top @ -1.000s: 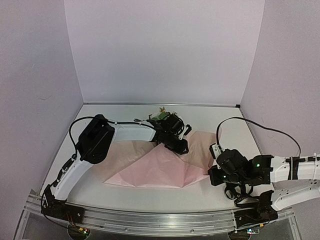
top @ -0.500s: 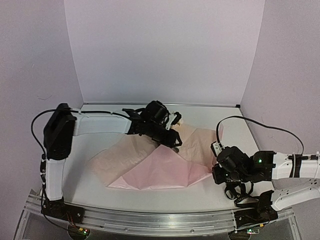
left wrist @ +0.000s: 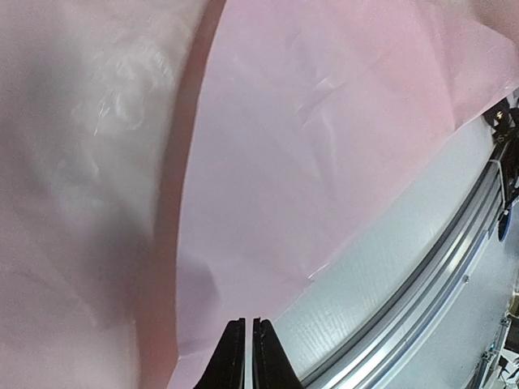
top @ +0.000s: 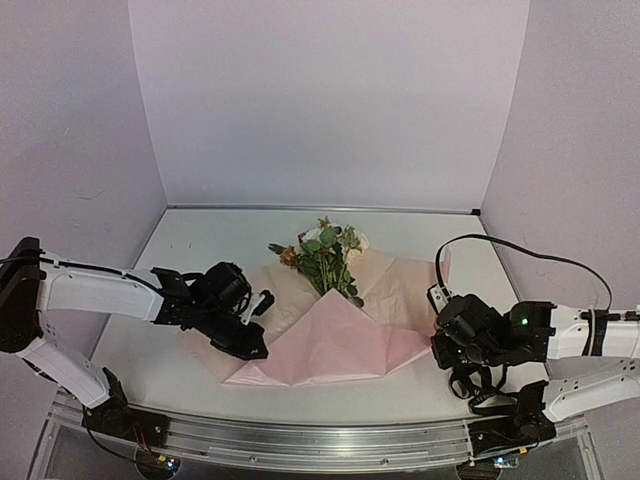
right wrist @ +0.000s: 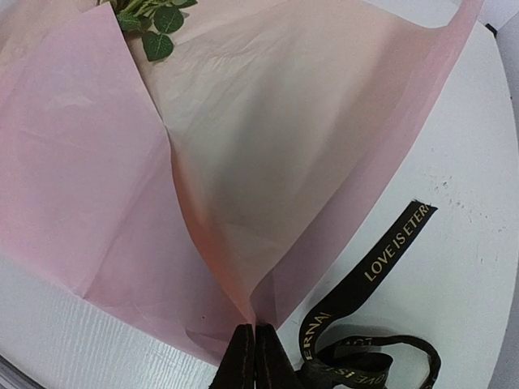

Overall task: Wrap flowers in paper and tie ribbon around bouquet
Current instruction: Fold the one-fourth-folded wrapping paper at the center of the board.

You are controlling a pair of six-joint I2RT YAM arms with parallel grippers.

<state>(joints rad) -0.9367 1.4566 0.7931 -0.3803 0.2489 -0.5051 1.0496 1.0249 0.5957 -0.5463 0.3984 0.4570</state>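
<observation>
The flowers [top: 325,252] lie on the spread pink paper [top: 330,345], heads toward the back wall and stems under a folded flap. My left gripper [top: 252,348] is shut over the paper's near-left edge [left wrist: 308,146]. Its tips [left wrist: 243,324] nearly touch, and nothing shows between them. My right gripper [top: 438,350] is shut on the paper's right corner, which rises into its tips [right wrist: 255,328]. The black ribbon [right wrist: 389,251] with pale lettering lies loose and coiled on the table just right of those tips. A few green leaves [right wrist: 154,32] show at the top of the right wrist view.
An aluminium rail [top: 320,440] runs along the table's near edge and also shows in the left wrist view [left wrist: 454,243]. Lavender walls close in the back and both sides. The right arm's black cable [top: 520,255] arcs above the table.
My left arm drew back from the flowers toward the near left, leaving them uncovered on the paper. Its jaws opened and then shut. The right gripper kept its hold and barely moved.
</observation>
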